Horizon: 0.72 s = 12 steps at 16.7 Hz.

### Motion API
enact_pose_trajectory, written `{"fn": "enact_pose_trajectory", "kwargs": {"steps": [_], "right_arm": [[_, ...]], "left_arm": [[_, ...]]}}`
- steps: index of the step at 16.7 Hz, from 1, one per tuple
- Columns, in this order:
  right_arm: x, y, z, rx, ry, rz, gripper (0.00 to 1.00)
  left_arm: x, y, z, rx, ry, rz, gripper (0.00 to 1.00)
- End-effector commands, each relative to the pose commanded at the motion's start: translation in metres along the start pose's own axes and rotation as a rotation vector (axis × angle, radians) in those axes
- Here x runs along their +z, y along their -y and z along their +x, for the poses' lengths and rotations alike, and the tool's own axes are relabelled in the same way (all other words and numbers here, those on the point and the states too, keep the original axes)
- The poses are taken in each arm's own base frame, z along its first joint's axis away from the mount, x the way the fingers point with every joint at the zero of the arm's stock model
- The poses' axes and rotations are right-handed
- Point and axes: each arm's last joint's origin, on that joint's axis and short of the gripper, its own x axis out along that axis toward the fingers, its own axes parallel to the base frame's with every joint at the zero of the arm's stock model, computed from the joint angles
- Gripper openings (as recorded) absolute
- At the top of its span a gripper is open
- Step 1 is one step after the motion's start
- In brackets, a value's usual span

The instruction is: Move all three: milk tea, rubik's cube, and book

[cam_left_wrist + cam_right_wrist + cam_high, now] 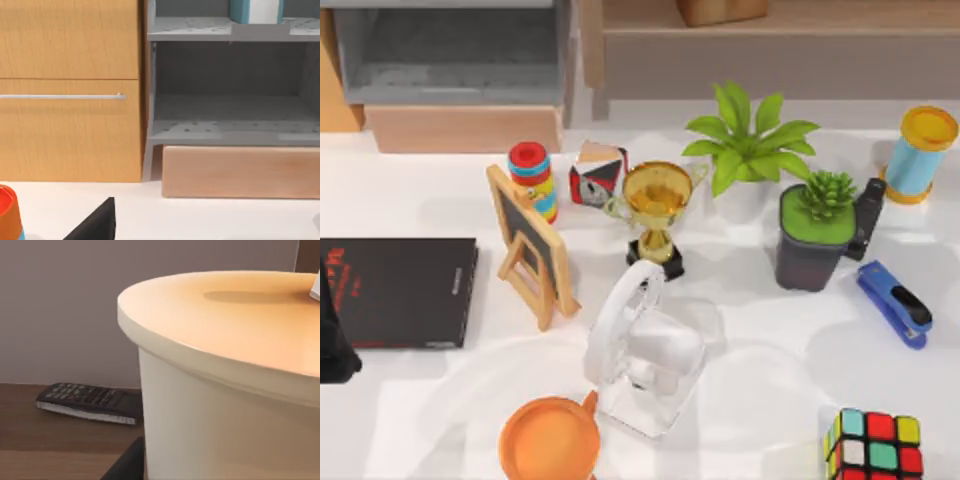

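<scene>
Milk tea (pixel 548 442) stood at the near edge of the bench (pixel 430 400), a little left of the middle. It was a pale cup with an orange lid, and it stood upright. My right hand (pixel 592 398) was out of the top view, away from it. In the right wrist view a large round cream piece of furniture was very close, and one dark finger (pixel 125 465) showed low beside it. I could not tell whether this hand was clenched or released.

I judged that the right arm was the one for this cup. My left hand (pixel 335 345) was at the left edge, touching or just beside the near corner of the book (pixel 398 290). Its state I could not tell either. The book lay flat with its long axis left to right. The rubik's cube (pixel 876 445) sat at the near right corner, well apart from both hands.
</scene>
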Motion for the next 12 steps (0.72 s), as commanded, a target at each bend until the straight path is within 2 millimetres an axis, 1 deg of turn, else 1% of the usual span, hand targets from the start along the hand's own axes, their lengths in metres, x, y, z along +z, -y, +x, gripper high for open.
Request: {"fn": "enact_pose_trajectory", "kwargs": {"steps": [1,3,6,8,9,12], "right_arm": [[-0.003,0.004,0.000,0.003,0.014,-0.006,0.00],[-0.019,0.013,0.001,0.012,0.014,-0.006,0.00],[-0.061,0.037,-0.003,0.008,-0.039,0.019,0.00],[-0.081,0.050,-0.011,0.006,-0.071,0.037,0.00],[-0.085,0.052,-0.014,0.007,-0.082,0.043,0.00],[-0.086,0.052,-0.014,0.007,-0.084,0.044,0.00]], "left_arm": [[0.000,0.000,0.000,0.000,0.000,0.000,1.00],[0.000,0.000,0.000,0.000,0.000,0.000,1.00],[0.000,0.000,0.000,0.000,0.000,0.000,1.00],[0.000,0.000,0.000,0.000,0.000,0.000,1.00],[0.000,0.000,0.000,0.000,0.000,0.000,1.00],[0.000,0.000,0.000,0.000,0.000,0.000,1.00]]}}
